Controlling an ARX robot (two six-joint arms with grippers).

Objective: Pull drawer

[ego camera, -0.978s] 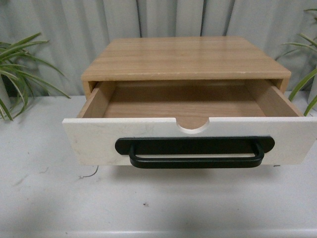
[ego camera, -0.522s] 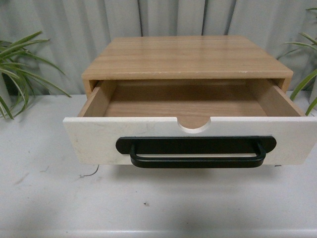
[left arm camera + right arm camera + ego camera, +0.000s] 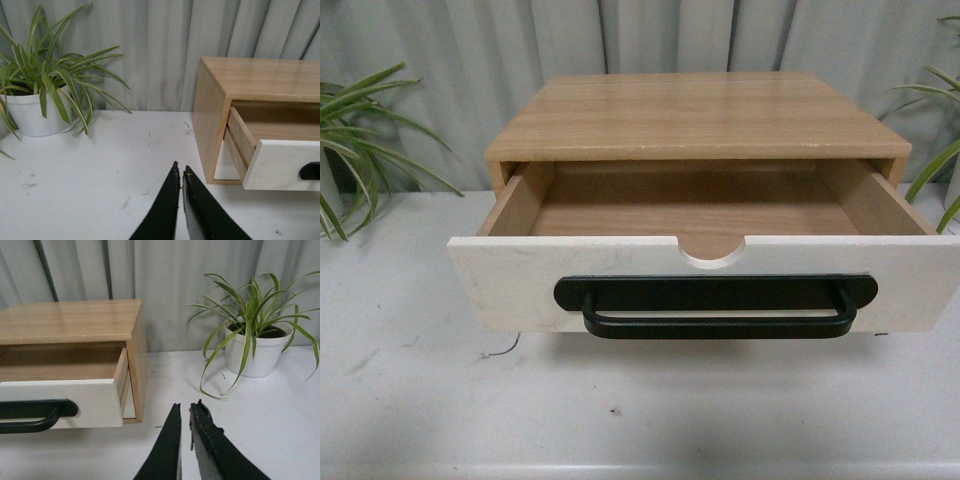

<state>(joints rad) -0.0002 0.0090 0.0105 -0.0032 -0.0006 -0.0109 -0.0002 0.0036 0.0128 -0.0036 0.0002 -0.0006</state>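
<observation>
Standing far left, potted plant (image 3: 30, 107) on white scuffed worktop (image 3: 420, 400); left gripper (image 3: 180, 172) tips together, holding nothing. Centre: drawer (image 3: 520, 280) pulled out of wood cabinet (image 3: 700, 115), grey curtain (image 3: 470, 50) behind. Right gripper (image 3: 185, 410) nearly closed, w/ 2nd plant (image 3: 255, 347) beyond.

Black tapered gripper fingers (image 3: 165, 210), rough-edged

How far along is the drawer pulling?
It looks done: the drawer stands well out of its wooden cabinet, its inside empty. Nothing is in hand; the left gripper and right gripper are shut, clear of the black handle. Nothing visibly remains.
</observation>
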